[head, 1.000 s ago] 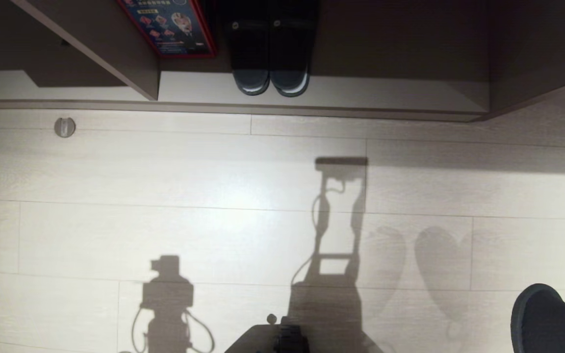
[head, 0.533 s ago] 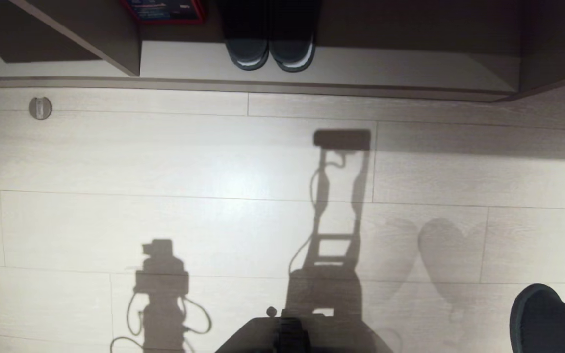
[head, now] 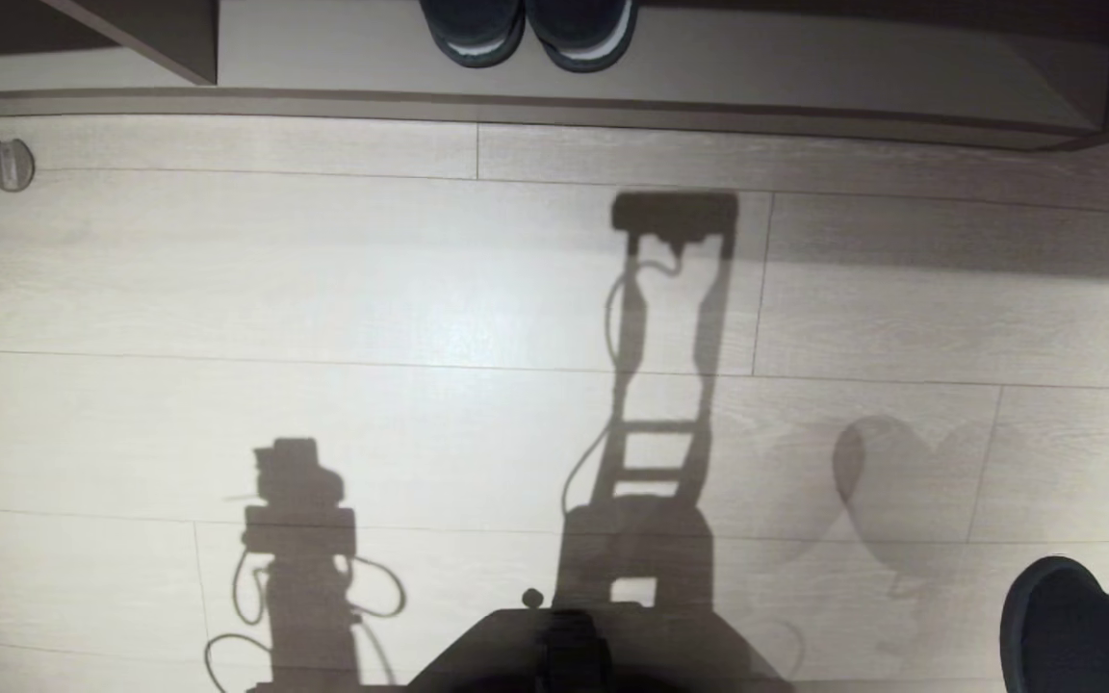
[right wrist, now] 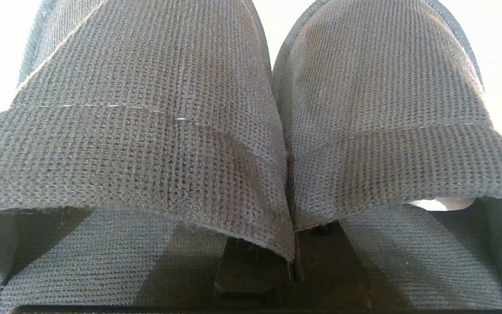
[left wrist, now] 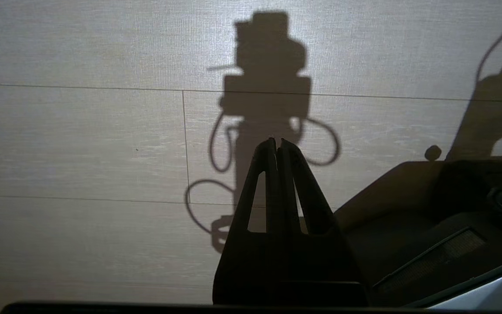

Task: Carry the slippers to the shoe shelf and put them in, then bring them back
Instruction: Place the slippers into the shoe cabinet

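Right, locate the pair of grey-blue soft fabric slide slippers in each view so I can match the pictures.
Head view: the grey-blue fabric slippers sit at the bottom right corner, cut by the frame edge, above the pale plank floor.
Left wrist view: not in it; only the shut left gripper over the floor.
Right wrist view: the slippers fill the frame, pinched where their bands meet by the right gripper.
Shared landmark: the floor.

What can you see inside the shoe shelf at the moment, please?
Inside the shoe shelf, only the toes of a pair of dark shoes with white-edged soles show, right of the divider panel. Anything deeper lies beyond the picture's top edge.
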You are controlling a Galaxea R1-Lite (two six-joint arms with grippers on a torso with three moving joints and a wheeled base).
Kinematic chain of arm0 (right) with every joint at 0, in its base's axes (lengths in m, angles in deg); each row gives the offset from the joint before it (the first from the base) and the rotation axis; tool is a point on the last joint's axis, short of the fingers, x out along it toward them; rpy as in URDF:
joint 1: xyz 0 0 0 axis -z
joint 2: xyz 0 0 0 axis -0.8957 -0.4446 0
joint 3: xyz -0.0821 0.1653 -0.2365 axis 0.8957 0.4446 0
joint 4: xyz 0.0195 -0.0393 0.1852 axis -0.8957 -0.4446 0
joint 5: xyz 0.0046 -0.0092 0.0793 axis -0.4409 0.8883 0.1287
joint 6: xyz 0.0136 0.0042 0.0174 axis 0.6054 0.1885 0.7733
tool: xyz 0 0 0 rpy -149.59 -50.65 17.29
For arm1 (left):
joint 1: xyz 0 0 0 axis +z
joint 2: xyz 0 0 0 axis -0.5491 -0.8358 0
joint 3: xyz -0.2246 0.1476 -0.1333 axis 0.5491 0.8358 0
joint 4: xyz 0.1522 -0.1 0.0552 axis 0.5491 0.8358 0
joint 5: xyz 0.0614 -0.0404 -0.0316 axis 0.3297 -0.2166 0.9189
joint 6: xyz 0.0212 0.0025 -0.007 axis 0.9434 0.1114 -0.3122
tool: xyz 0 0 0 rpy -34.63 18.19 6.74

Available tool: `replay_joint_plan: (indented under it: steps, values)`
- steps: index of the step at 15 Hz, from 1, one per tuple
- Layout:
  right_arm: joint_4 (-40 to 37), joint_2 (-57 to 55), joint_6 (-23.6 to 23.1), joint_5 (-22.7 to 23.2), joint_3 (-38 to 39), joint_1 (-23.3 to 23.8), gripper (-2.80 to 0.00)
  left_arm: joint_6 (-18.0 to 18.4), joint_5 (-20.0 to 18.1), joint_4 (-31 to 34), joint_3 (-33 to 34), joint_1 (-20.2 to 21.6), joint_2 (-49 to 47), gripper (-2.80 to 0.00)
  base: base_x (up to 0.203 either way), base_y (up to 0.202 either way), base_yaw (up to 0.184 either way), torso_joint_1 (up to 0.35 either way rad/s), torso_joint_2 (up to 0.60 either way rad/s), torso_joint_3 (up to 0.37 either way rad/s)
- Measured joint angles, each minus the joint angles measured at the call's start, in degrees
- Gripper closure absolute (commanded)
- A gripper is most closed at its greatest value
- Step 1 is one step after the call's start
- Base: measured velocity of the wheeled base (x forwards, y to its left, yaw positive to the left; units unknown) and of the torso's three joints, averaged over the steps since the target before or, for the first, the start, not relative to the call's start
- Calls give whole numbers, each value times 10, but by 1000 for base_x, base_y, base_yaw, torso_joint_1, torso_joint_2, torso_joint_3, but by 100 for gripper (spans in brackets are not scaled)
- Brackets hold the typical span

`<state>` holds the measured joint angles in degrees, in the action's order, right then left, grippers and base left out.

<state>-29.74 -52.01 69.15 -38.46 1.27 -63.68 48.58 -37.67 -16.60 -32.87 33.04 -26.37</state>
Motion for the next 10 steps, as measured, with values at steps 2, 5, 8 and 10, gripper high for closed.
replay_joint_plan:
  steps: [2,5,8,10]
  values:
    - [1,0,0,2,0,0,0,0,0,0,0,0,0,0,0,0,0,5,2,-46]
    - [2,0,-1,5,-1,0,0,0,0,0,0,0,0,0,0,0,0,0,0,0]
    - [4,-36,-3,40,-56,-1,0,2,0,0,0,0,0,0,0,0,0,0,0,0]
    - [33,-107,-5,52,-99,-8,0,2,0,0,0,0,0,0,0,0,0,0,0,0]
